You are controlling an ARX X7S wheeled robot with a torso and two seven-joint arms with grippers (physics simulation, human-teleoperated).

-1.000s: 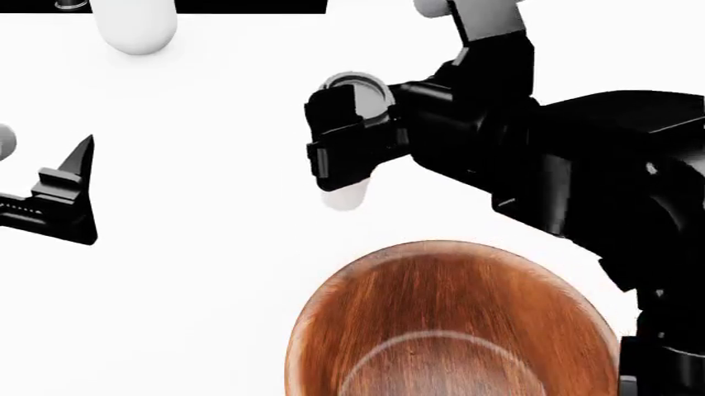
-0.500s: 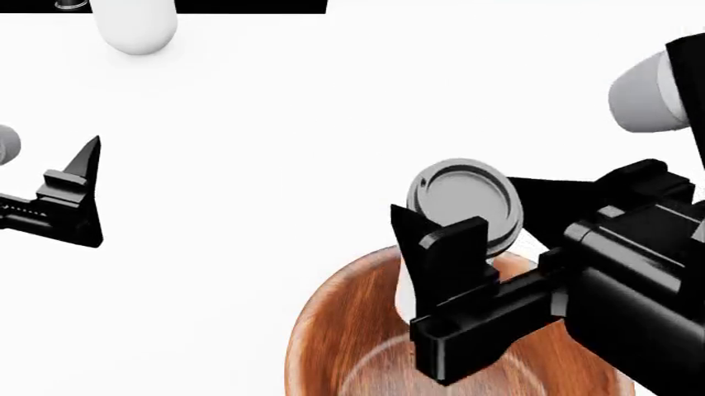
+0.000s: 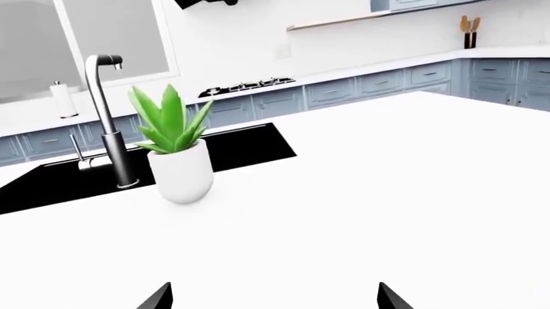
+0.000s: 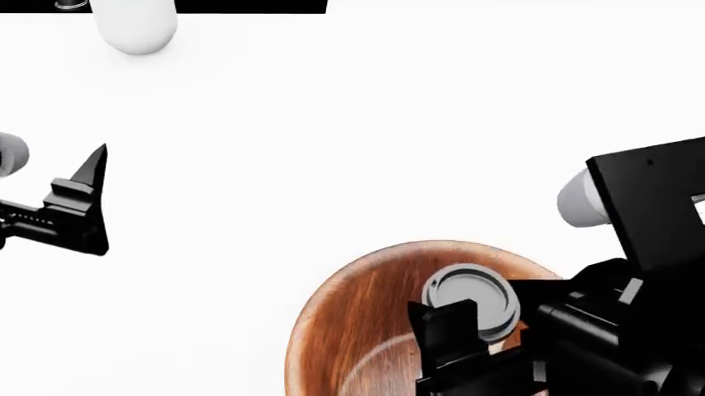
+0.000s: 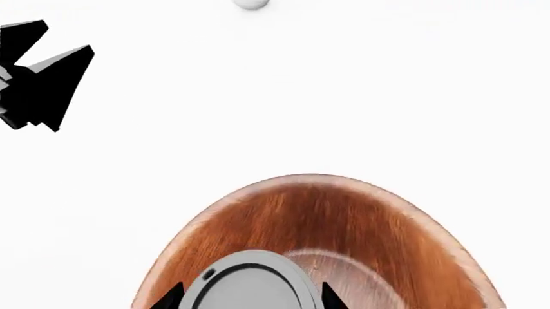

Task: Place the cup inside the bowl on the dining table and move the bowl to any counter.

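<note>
The reddish-brown wooden bowl (image 4: 358,330) stands on the white dining table (image 4: 330,132) at the near edge of the head view. My right gripper (image 4: 476,320) is shut on the cup (image 4: 471,299), whose grey lid faces up, and holds it upright over the bowl's inside, toward its right side. In the right wrist view the lid of the cup (image 5: 249,286) fills the gap between the dark fingertips (image 5: 169,298), with the bowl (image 5: 318,212) beneath. My left gripper (image 4: 95,202) hangs open and holding nothing at the left, well away from the bowl. The left wrist view shows the left gripper's (image 3: 275,299) tips wide apart.
A white pot (image 4: 135,25) with a green plant (image 3: 172,122) stands at the far side beside a black sink (image 3: 232,145) and a tall faucet (image 3: 107,116). A counter (image 3: 387,64) over blue cabinets runs along the far wall.
My right gripper has carried the cup from the middle of the table toward me, over the bowl's rim, and down above its inside. The left gripper has shifted slightly.
</note>
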